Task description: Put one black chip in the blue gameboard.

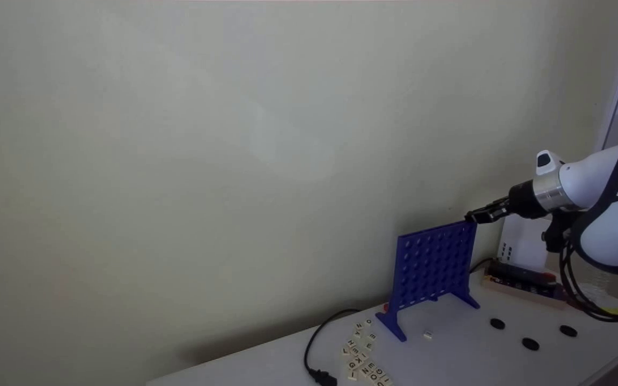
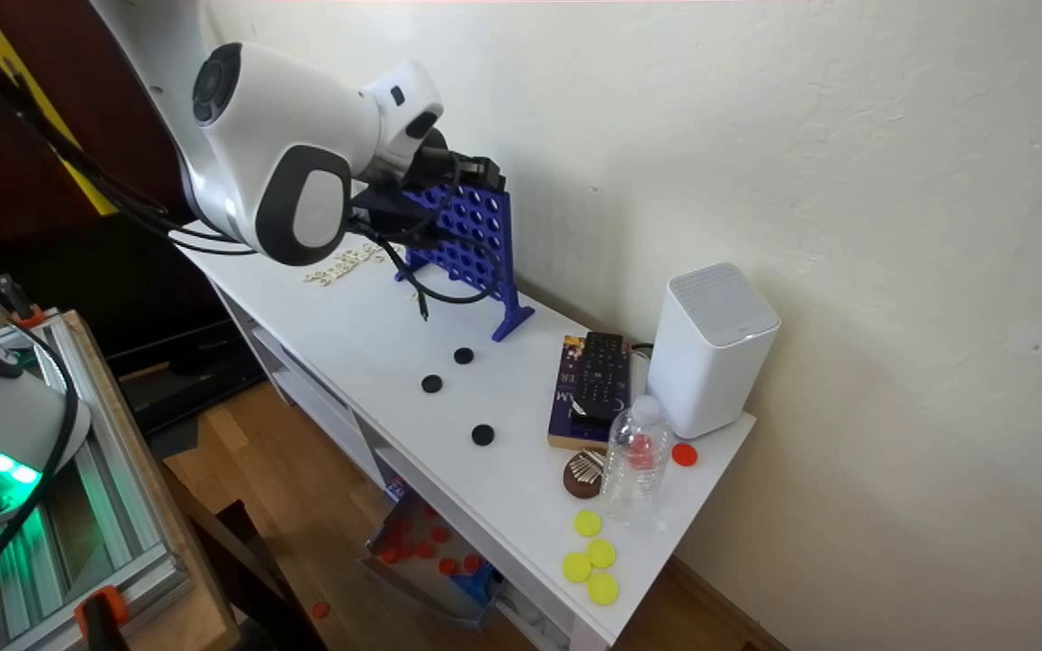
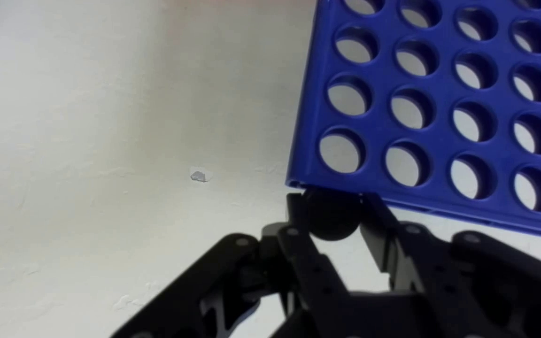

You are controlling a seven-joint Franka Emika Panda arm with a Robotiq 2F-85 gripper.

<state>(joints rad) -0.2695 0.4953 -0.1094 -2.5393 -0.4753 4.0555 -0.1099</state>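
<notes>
The blue gameboard (image 1: 435, 262) stands upright on the white table near the wall; it also shows in an exterior view (image 2: 501, 244) and in the wrist view (image 3: 442, 126). My gripper (image 3: 331, 201) is shut on a black chip (image 3: 334, 218), held between its fingertips at the board's top edge, by one end corner. The chip's far part is hidden behind the board's edge, so I cannot tell whether it is in the slot. In both exterior views the gripper (image 1: 470, 217) (image 2: 489, 174) is at the board's top corner. Three black chips (image 1: 530, 343) (image 2: 431, 383) lie flat on the table.
The wall is close behind the board. Letter tiles (image 1: 360, 356) and a black cable (image 1: 311, 343) lie beyond its far end. A book with a black keypad (image 2: 601, 371), a white box (image 2: 711, 353), a clear bottle (image 2: 637, 461) and yellow chips (image 2: 601, 552) stand or lie at the table's other end.
</notes>
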